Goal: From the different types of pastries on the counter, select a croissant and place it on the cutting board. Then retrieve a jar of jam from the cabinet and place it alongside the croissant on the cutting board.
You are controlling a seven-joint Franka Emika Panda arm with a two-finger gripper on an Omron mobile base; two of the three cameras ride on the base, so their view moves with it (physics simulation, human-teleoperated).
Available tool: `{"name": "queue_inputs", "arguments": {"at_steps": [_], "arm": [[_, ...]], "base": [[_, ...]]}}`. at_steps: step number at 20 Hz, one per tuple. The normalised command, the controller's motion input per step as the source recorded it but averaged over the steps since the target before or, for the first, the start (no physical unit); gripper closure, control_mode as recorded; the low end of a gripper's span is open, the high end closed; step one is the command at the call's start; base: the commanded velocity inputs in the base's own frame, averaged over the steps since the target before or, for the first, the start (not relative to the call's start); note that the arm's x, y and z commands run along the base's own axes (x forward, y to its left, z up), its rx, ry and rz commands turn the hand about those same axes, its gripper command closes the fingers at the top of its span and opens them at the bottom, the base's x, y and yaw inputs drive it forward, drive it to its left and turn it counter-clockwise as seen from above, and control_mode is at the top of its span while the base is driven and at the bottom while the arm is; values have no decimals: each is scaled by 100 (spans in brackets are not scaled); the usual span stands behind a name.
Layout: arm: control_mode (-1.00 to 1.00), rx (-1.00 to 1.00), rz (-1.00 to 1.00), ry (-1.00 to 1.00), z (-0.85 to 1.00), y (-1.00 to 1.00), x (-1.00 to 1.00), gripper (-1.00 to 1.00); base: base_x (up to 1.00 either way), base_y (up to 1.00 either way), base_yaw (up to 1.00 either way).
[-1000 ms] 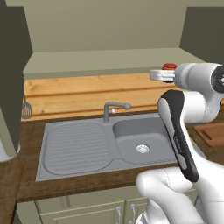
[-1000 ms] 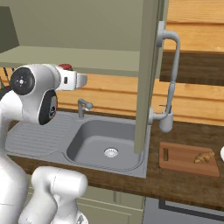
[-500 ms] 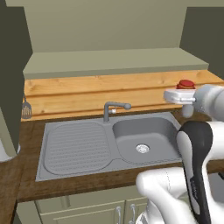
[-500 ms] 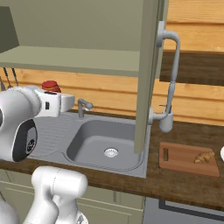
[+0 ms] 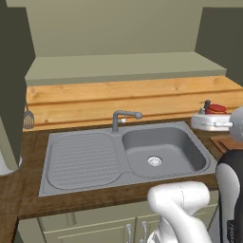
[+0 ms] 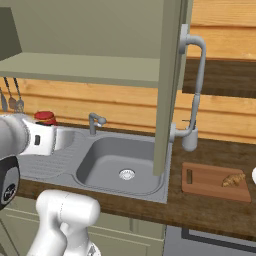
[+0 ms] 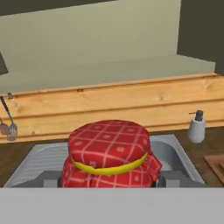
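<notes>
Jar of jam (image 7: 109, 155) gripped in the end effector (image 6: 47, 131), carried in front of the sink (image 5: 128, 154), well apart from the cutting board (image 6: 212, 182) where the croissant (image 6: 233, 180) already lies. Probably rigid, breakable glass under a soft red cloth cap; best held low on the body, kept upright. Open cabinet door (image 6: 167, 85), its tall handle and soap dispenser (image 7: 197, 127) standing between jar and board along the surface (image 6: 210, 210).
</notes>
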Motion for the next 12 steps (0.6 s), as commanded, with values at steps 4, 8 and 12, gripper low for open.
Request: {"name": "queue_inputs", "arguments": {"at_steps": [4,8,12], "arm": [[-100,25,0,0,-100,61,0,100],[-100,29,0,0,-100,71,0,100],[-100,29,3,0,-100,62,1,100]], "base": [[0,0,0],[0,0,0],[0,0,0]]}}
